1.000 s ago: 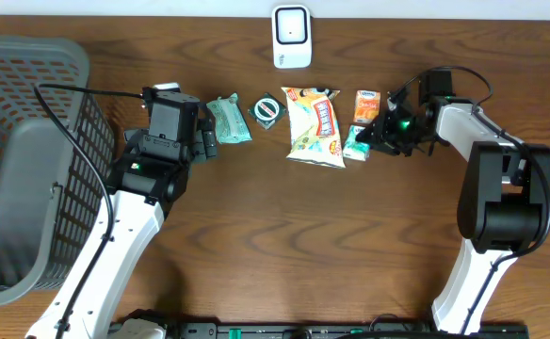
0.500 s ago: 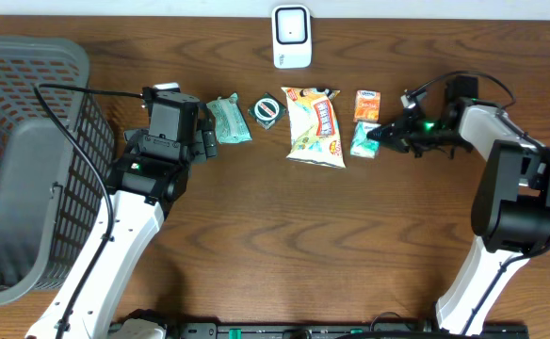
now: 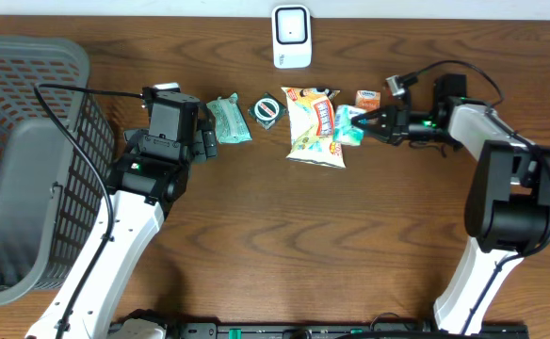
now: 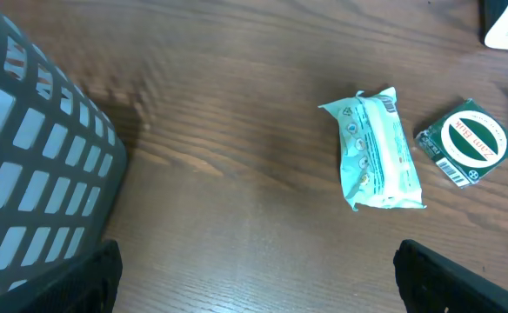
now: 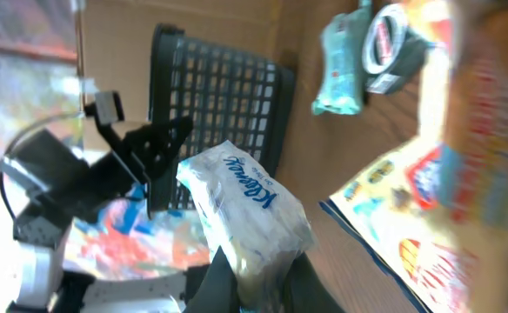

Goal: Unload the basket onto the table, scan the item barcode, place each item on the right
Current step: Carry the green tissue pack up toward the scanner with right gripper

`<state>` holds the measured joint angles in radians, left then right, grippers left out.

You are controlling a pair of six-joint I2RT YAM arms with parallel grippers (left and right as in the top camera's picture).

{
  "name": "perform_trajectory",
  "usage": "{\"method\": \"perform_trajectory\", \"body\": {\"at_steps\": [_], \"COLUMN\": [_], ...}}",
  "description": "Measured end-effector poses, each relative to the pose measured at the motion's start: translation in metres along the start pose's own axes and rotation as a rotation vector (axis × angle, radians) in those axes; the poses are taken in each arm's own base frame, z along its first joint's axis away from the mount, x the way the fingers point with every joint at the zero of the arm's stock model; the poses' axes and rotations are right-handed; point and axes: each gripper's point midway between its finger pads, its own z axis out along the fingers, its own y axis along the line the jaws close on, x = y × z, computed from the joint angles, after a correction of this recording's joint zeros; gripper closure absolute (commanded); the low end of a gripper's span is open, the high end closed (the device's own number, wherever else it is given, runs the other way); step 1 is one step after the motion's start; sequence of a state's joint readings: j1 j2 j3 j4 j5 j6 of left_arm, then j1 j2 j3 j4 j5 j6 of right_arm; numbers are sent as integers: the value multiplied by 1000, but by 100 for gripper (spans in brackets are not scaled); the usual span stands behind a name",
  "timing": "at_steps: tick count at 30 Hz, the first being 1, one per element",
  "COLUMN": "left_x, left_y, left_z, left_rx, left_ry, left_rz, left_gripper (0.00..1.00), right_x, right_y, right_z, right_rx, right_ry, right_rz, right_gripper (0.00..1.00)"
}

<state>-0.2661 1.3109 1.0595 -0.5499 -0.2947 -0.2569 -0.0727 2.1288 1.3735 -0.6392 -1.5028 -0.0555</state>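
Observation:
The item is a small white and teal tissue pack (image 3: 349, 125). My right gripper (image 3: 365, 125) is shut on it and holds it off the table, beside the snack bag's right edge. In the right wrist view the pack (image 5: 245, 204) stands up out of the closed fingers of that gripper (image 5: 258, 280), its blue lettering showing. The white scanner (image 3: 292, 36) stands at the table's back edge. My left gripper (image 3: 205, 141) is open by a teal packet (image 3: 229, 119); nothing lies between its fingers (image 4: 445, 283).
A dark mesh basket (image 3: 21, 160) fills the left side. In a row along the table lie the teal packet (image 4: 376, 149), a green square pack (image 3: 268, 110), a large snack bag (image 3: 316, 124) and an orange packet (image 3: 368, 97).
My right gripper has shut on the tissue pack, lifted it and carried it left and back toward the snack bag, with the wrist turned. The left arm has not moved.

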Motion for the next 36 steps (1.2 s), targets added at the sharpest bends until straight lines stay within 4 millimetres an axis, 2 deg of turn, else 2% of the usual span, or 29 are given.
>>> {"method": "perform_trajectory", "body": {"at_steps": [6, 9, 12, 15, 18, 21, 28, 36], "left_x": [0, 0, 0, 0, 0, 0, 0, 0], "left_y": [0, 0, 0, 0, 0, 0, 0, 0], "left_z": [0, 0, 0, 0, 0, 0, 0, 0], "left_rx": [0, 0, 0, 0, 0, 0, 0, 0], "left_ry": [0, 0, 0, 0, 0, 0, 0, 0], "left_rz": [0, 0, 0, 0, 0, 0, 0, 0], "left_gripper": [3, 2, 2, 2, 2, 2, 2, 2], "right_x": [0, -4, -10, -14, -13, -8, 4, 4], "right_y": [10, 23, 45, 77, 108, 129, 137, 138], "right_z": [26, 36, 45, 57, 69, 78, 96, 97], "right_rx": [-36, -51, -71, -98, -129, -152, -174, -175], "right_ry": [54, 69, 81, 101, 125, 150, 197, 201], "right_rz": [-152, -268, -399, -518, -595, -612, -561, -549], "right_gripper": [99, 99, 99, 99, 99, 99, 99, 99]}}
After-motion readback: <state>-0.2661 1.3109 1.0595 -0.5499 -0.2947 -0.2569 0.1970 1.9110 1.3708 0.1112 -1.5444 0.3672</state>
